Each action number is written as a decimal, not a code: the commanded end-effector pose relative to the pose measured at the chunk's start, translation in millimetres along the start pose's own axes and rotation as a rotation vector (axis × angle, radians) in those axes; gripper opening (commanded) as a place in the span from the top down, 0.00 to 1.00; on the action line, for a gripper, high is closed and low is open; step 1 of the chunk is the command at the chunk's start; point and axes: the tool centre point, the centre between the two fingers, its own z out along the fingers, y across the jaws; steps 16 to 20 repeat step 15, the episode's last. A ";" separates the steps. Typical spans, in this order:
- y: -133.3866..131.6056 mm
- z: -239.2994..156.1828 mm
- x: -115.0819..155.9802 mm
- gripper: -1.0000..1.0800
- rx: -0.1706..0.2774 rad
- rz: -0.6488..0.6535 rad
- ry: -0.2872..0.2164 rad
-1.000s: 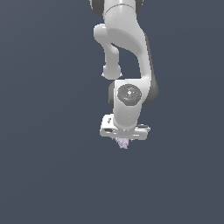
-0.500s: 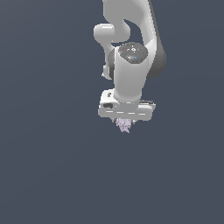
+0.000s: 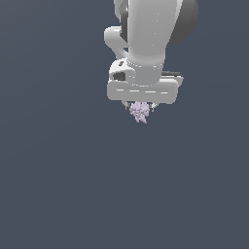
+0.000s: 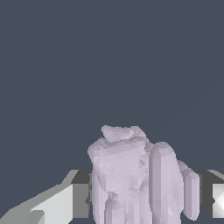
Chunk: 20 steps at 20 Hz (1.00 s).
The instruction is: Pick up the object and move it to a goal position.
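The object (image 3: 139, 112), a small pale lilac-pink lump with a bumpy surface, hangs directly under the white gripper (image 3: 140, 109), pinched between its two short fingers. Only its lower part pokes out below the gripper's broad body, and it is much narrower than that body. In the wrist view the object (image 4: 135, 175) fills the space between the fingers (image 4: 65, 203), one pale finger showing on each side of it and pressing close against its knobbly sides, so the gripper is closed on the object with its fingers wide apart.

Above the gripper, the arm (image 3: 151, 34) rises as a thick white column with a dark joint cap at the exterior view's right, and it runs out of the frame at the top.

Around the gripper and object there is only a flat, dark blue-grey background (image 3: 58, 185) in every direction. No surface edge shows beneath the object, so whether it is clear of any support cannot be told for certain.
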 end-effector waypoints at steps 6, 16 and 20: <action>1.2 -57.3 -18.1 1.00 0.000 0.000 -0.001; 1.2 -79.1 -22.7 1.00 0.000 0.000 -0.001; 1.2 -79.1 -22.7 1.00 0.000 0.000 -0.001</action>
